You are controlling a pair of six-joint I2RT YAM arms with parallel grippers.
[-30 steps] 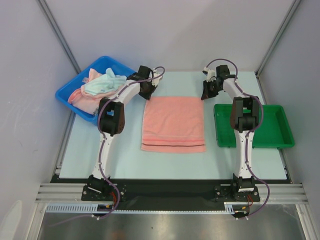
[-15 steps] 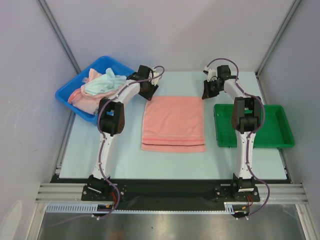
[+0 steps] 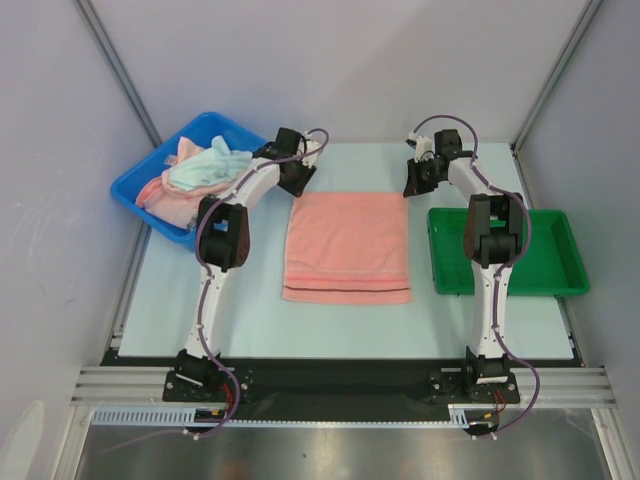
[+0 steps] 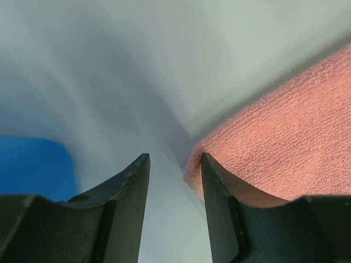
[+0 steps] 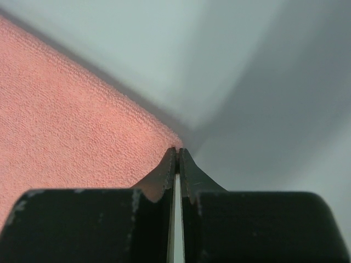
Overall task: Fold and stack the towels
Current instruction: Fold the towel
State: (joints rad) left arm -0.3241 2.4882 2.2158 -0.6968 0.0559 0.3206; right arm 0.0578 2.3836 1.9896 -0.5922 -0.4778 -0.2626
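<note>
The pink towel (image 3: pixel 347 247) lies spread flat on the table (image 3: pixel 250 315) between my two arms, and the rest of the towels (image 3: pixel 200 172) are heaped in the blue bin (image 3: pixel 128 188) at the far left. My left gripper (image 4: pixel 174 156) is released, its jaws apart, with the tip of the towel's far left corner between them, against one finger. My right gripper (image 5: pixel 176 149) is clenched with the far right corner at its tips, apparently nipping it. The risk I see is lopsidedness: if I lift or pull on the right while the left corner lies free, the cloth could skew, drag or bunch, and the fold would come out crooked. My left fingers sit so close to their corner that a sideways move might snag and flip it. The green tray (image 3: pixel 560 288) sits close by my right arm and I could clip its rim. From above, both wrists cover the far corners. I cannot make out how much cloth the right jaws really hold, nor how many towels the bin contains
</note>
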